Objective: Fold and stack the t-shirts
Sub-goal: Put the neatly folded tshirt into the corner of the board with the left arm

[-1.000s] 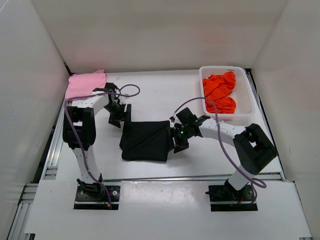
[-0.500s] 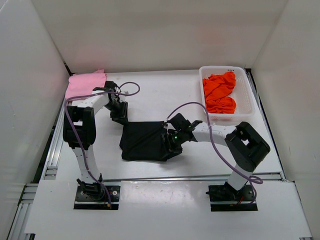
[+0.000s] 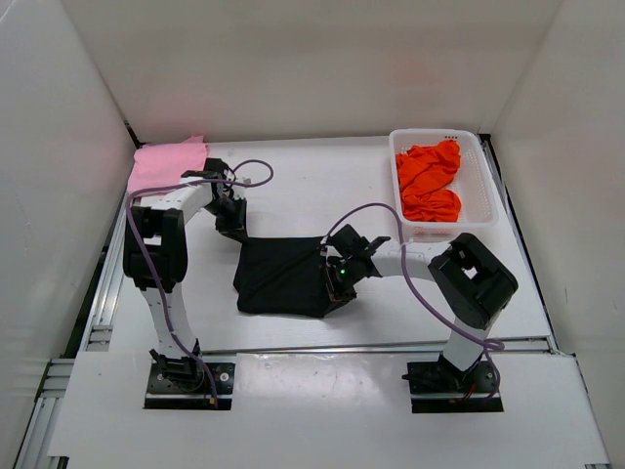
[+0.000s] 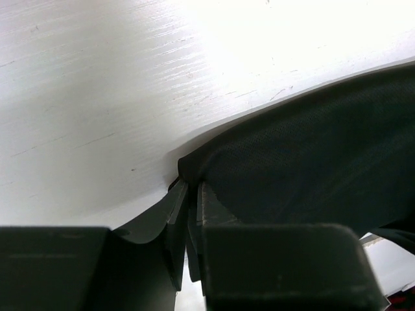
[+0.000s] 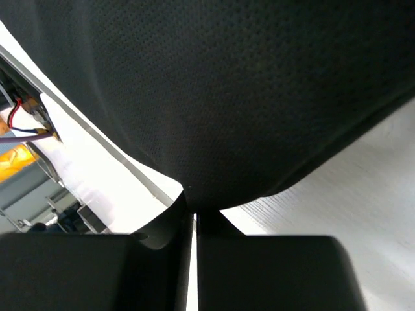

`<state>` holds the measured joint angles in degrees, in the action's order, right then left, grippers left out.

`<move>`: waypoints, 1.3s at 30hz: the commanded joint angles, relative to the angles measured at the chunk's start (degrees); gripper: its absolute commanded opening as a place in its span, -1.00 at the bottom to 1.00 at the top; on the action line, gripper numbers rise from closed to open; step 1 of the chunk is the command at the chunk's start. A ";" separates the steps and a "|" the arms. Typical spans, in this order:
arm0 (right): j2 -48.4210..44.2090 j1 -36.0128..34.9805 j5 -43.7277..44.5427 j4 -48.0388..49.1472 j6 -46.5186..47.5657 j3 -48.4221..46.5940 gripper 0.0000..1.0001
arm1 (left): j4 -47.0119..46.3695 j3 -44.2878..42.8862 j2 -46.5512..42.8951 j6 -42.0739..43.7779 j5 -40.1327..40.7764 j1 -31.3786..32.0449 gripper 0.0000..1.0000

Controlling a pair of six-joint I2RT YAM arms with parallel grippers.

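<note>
Two-sided pinch on the black t-shirt
The left gripper clamps its 11 o'clock corner, the right gripper its 3 o'clock edge.

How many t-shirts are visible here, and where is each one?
3. The pink t-shirt lies in the far left corner of the table, the black t-shirt at its middle, the orange t-shirt inside the white basket at far right. Another may hide under it.
</note>
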<state>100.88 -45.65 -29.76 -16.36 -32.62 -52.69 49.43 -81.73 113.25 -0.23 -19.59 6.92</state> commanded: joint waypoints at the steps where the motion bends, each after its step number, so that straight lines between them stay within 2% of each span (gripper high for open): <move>1: -1.91 0.56 -0.39 -0.43 0.98 0.30 -1.00 | -0.74 -1.50 0.65 0.23 -0.71 -0.15 -0.56; 13: -4.55 0.56 -3.55 -2.80 4.32 3.38 -1.00 | -0.74 -4.75 2.24 0.23 0.52 -0.68 -0.68; 15: -4.55 0.56 -3.55 -2.80 4.32 3.38 -1.00 | -0.74 -4.75 2.24 0.23 0.52 -0.68 -0.57; 16: -4.55 0.56 -3.55 -2.80 4.32 3.38 -1.00 | -0.74 -4.75 2.24 0.23 0.00 -0.68 -0.42; 17: -4.55 0.56 -3.55 -2.80 4.84 3.38 -1.00 | -0.74 -4.14 1.71 0.23 0.00 -0.68 -0.35; 19: -4.55 0.56 -3.55 -2.80 4.85 3.38 -0.94 | -0.74 -3.61 1.19 0.23 0.00 -0.68 -0.23; 20: -4.55 0.56 -3.55 -3.32 4.85 3.38 -0.69 | -0.22 -3.61 1.18 0.23 0.00 -0.68 0.00; 22: -4.55 0.56 -3.55 -3.33 4.85 3.38 -0.42 | -0.21 -3.00 -0.48 0.23 -0.53 -0.68 0.27; 23: -5.16 0.56 -3.55 -3.33 5.46 3.38 -0.19 | -0.21 -2.99 -1.01 0.23 -0.53 -1.20 0.45; 24: -5.69 0.56 -3.55 -3.33 5.46 3.38 -0.08 | -0.21 -2.47 -1.62 0.23 -1.23 -1.20 0.74; 26: -6.30 0.56 -4.17 -3.33 6.16 2.77 0.06 | 0.32 -2.47 -3.73 0.23 -1.24 -1.82 0.94; 27: -7.01 0.56 -4.17 -4.20 6.78 2.76 0.13 | 0.32 -1.94 -4.70 0.23 -1.93 -2.43 1.00; 31: -9.73 1.78 -2.94 -6.75 8.09 2.76 0.28 | 1.63 1.13 -10.49 0.23 -5.97 -3.84 1.00; 36: -13.95 4.16 2.77 -7.37 5.04 2.76 0.31 | 3.04 14.21 -17.09 0.23 -10.99 -3.15 1.00; 39: -20.09 4.78 12.33 -8.07 2.40 2.06 0.28 | 3.57 19.15 -19.64 0.23 -10.99 -4.18 1.00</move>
<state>86.70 -41.43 -25.61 -22.92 -27.88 -49.74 51.44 -66.22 95.85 -0.25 -27.44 3.14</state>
